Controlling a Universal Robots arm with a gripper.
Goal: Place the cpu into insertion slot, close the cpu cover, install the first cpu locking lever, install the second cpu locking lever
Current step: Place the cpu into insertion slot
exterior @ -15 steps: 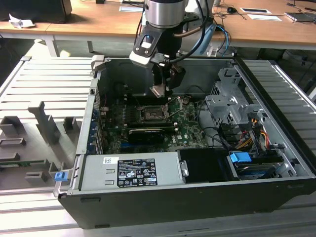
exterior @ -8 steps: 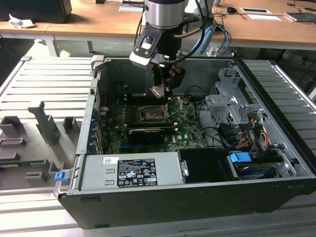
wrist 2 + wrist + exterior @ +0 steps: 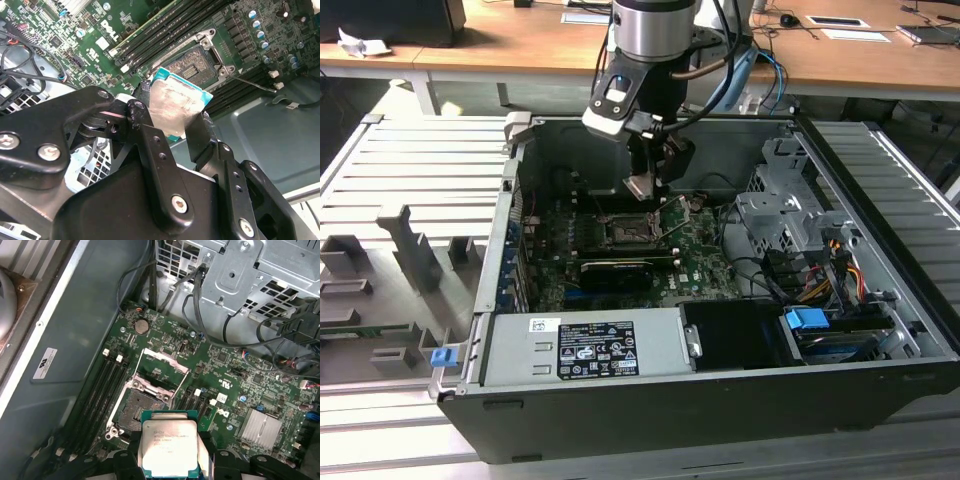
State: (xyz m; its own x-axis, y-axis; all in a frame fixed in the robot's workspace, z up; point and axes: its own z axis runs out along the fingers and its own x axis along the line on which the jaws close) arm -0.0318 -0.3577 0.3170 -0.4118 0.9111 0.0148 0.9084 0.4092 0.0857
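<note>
Silvery cpu (image 3: 169, 447) sits gripped in the claw (image 3: 172, 120), above the insertion slot (image 3: 134, 407).

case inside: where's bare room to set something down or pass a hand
Bare: the case panel beside the memory slots, and the ribbed table outside. Crowded: cables by the drive cage, and the space above the empty slot, with the tool holding the cpu.
</note>
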